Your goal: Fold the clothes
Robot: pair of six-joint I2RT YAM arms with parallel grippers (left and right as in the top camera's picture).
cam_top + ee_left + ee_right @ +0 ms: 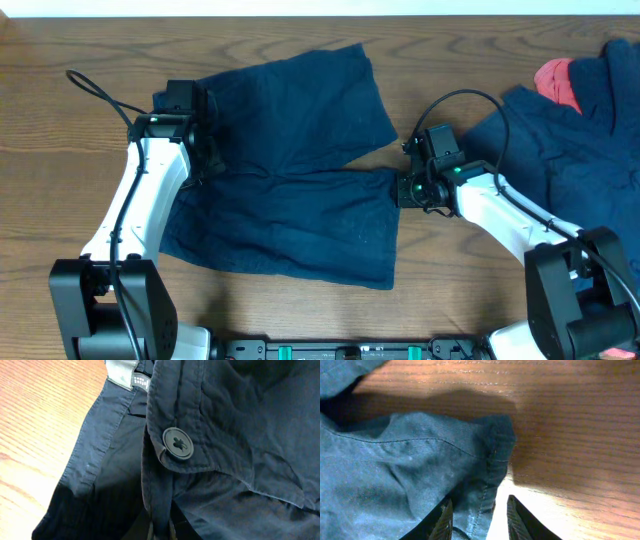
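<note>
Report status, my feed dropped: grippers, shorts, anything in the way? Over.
Left gripper looks pinched on shorts waistband. Right gripper open, straddling leg hem. Shorts spread flat, unfolded. Navy and pink-red pile far right, apart from shorts.

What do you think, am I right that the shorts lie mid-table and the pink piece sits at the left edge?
No. The pink piece sits at the right edge, as the overhead view shows; the shorts do lie in the middle of the table.
</note>
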